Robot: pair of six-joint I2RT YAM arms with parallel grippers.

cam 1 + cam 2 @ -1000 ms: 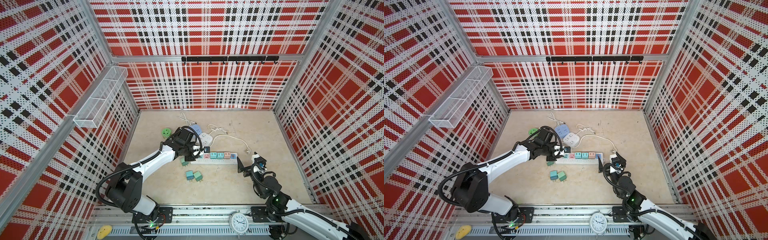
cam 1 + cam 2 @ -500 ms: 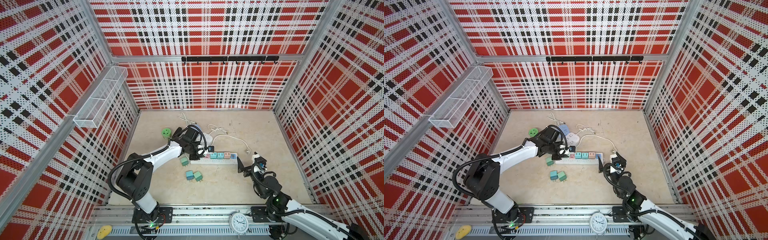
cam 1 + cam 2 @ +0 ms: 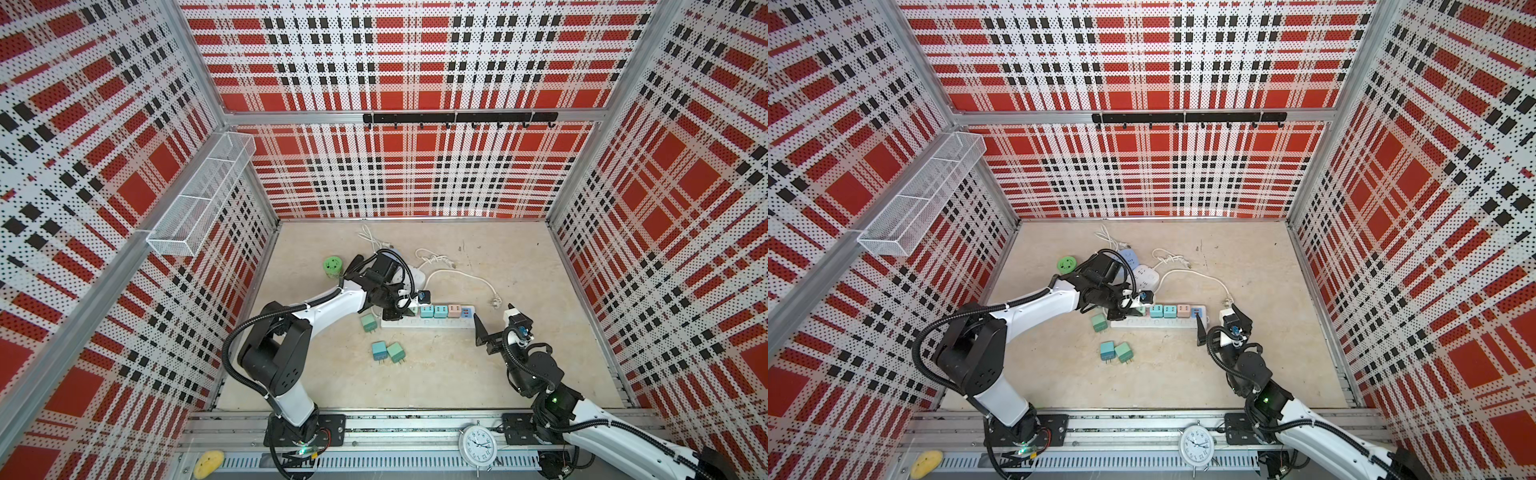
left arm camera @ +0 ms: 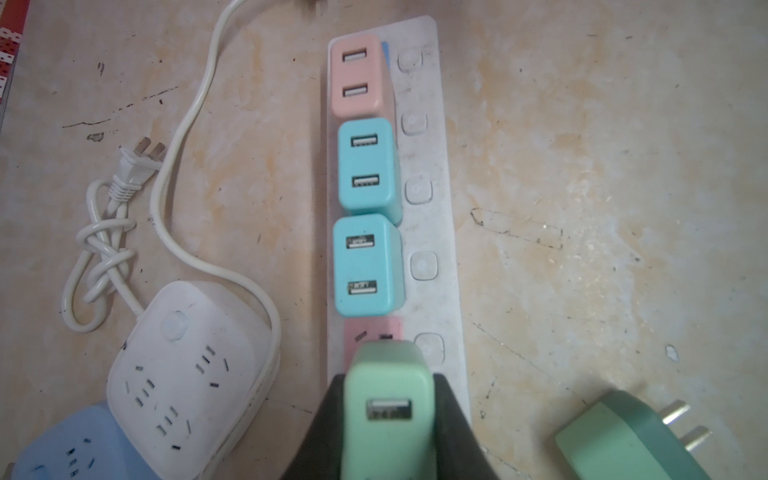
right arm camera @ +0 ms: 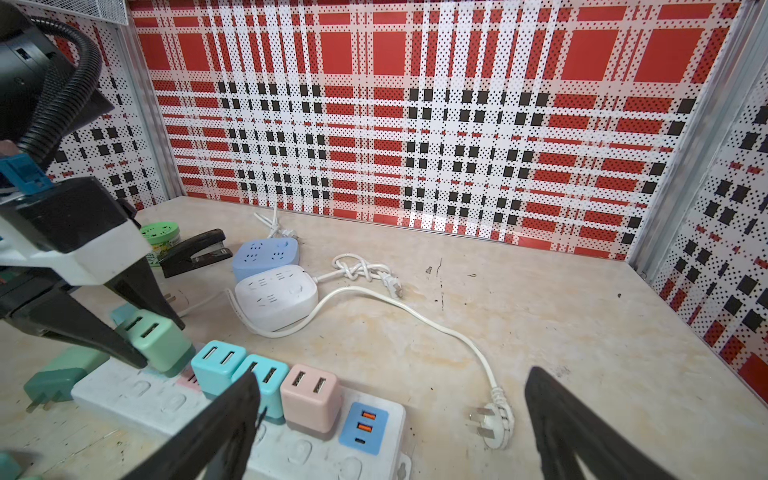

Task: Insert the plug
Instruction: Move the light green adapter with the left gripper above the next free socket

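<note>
Beige table [image 3: 457, 374]: left claw [image 4: 388, 380] grasps the green plug [image 4: 386, 411], tilted over the pink socket [image 4: 372, 332] of the power strip [image 4: 432, 249]; right claw [image 5: 390, 378] released nearby.

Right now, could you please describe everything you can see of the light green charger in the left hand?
The light green charger is a small rounded block of matte plastic with two USB ports on top. The left hand is shut on its sides. It leans tilted over the pink socket of the white strip, beside a teal charger. Its prongs are hidden, so seating is unclear.
</note>
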